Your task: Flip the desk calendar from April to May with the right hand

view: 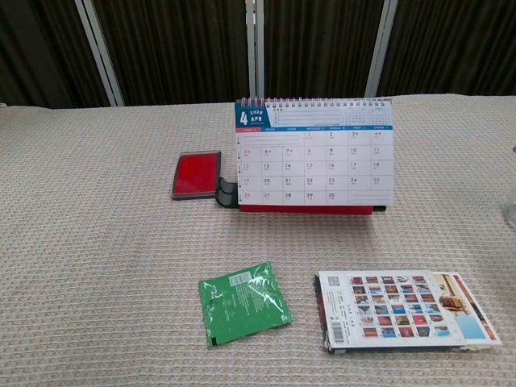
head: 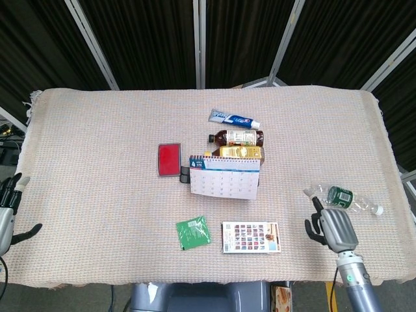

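The desk calendar (head: 224,181) stands in the middle of the table, its spiral on top and the page facing me. In the chest view the calendar (view: 314,157) shows the "4 APR" page. My right hand (head: 335,229) hovers near the front right of the table, far right of the calendar and just in front of a lying plastic bottle (head: 341,196). It holds nothing, and its dark fingers point left. My left hand (head: 6,211) is at the far left edge, fingers apart and empty. The chest view shows neither hand.
Behind the calendar lie a brown bottle (head: 237,138), a yellow bottle (head: 242,152) and a toothpaste tube (head: 233,119). A red case (head: 169,158) sits to its left. A green packet (head: 193,233) and a picture booklet (head: 251,237) lie in front.
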Available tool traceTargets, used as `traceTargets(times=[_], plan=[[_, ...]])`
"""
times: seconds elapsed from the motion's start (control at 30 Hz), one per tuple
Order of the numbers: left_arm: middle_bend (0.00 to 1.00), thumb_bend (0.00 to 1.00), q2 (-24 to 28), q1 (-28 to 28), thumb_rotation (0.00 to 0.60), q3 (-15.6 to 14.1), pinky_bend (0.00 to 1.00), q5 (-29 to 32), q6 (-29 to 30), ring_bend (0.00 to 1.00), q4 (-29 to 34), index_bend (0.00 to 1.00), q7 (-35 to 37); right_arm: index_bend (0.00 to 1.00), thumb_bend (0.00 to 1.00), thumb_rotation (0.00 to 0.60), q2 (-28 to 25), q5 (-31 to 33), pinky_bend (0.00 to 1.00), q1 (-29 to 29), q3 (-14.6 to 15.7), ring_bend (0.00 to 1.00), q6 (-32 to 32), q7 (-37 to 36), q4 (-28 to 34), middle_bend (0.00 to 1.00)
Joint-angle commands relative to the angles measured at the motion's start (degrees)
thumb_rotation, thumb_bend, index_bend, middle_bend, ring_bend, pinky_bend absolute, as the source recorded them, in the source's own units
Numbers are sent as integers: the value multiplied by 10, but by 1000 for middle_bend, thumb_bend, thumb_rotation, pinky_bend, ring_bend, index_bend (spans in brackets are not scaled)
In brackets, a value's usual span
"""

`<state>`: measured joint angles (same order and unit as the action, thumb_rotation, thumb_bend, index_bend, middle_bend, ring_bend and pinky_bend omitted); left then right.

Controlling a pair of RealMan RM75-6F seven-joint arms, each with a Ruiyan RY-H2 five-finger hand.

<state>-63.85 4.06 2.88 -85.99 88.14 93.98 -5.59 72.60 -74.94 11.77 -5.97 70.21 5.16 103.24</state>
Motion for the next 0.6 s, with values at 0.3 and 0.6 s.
traceTargets(times=[0.3,0.6], plan=[[0,105,-1,-2,600,9,0,0,13,0,-6,0,17,64,529,600,111,273,713,122,-78,818,-183,-50,3,871],[0,106,-2,-1,600,10,0,0,11,0,-9,0,20,44,531,600,133,270,713,125,-70,818,-142,-44,16,872]])
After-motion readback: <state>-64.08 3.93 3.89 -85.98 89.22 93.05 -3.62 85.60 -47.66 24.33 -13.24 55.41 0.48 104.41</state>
